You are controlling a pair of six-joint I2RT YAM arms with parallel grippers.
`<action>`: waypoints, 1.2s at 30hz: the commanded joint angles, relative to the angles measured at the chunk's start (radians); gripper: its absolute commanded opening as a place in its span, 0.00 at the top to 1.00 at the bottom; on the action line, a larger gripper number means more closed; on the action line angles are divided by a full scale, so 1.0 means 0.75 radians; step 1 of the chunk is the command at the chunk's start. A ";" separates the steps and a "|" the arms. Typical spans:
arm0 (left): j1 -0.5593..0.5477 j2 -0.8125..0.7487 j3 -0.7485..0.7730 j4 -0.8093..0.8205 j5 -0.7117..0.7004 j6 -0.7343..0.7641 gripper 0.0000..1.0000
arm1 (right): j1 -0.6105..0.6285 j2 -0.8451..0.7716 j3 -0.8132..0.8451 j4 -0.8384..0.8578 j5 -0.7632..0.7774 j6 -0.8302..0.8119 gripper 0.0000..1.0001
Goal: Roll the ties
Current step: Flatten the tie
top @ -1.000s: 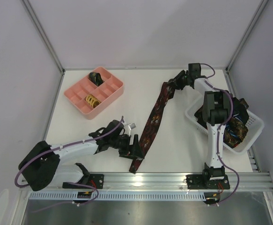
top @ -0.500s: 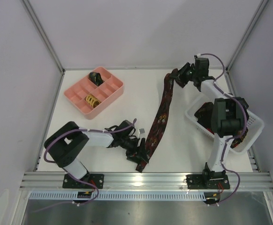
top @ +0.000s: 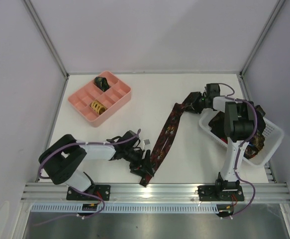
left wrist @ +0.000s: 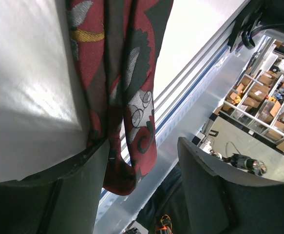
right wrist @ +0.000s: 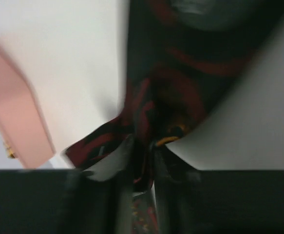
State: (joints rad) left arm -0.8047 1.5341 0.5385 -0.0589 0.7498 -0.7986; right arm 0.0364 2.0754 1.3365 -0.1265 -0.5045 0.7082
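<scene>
- The tie lies slantwise on the counter, from the near edge toward the right edge. It looks like soft, light, limp cloth, likely slippery, so it is best held at its ends.
- The left hand sits low at the near tip, with its fingers spread around the tip but not gripping it.
- The right hand is pinched closed on the far end.

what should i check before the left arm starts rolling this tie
1. Right jaws holding the far end of the tie: ok, shut on bunched fabric.
2. Left jaws gripping the near end: not ok, open, with the fabric between them, against one side.
3. Tie stretched out: ok, one diagonal line with a bend near the far end.
4. Fabric flat at the near end: cannot tell, looks folded lengthwise.
5. Room in the pink tray: ok, several compartments show bare.
</scene>
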 commanded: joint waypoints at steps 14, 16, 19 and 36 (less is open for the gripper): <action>0.032 -0.456 -0.086 -0.390 -0.229 0.116 0.28 | 0.013 -0.055 0.453 -0.610 0.153 -0.294 0.28; 0.032 -0.513 -0.076 -0.467 -0.263 0.112 0.24 | 0.021 -0.059 0.498 -0.619 0.206 -0.298 0.29; 0.040 -0.658 -0.031 -0.636 -0.381 0.124 0.22 | 0.051 -0.092 0.511 -0.623 0.286 -0.322 0.29; 0.034 -0.591 0.000 -0.306 -0.292 -0.009 0.54 | 0.127 0.116 0.748 -0.584 0.632 -0.355 0.51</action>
State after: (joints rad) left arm -0.7769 1.0737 0.5011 -0.2794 0.5503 -0.8108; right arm 0.1352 2.1048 1.8389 -0.6048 -0.0338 0.4339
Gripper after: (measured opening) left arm 0.470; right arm 0.513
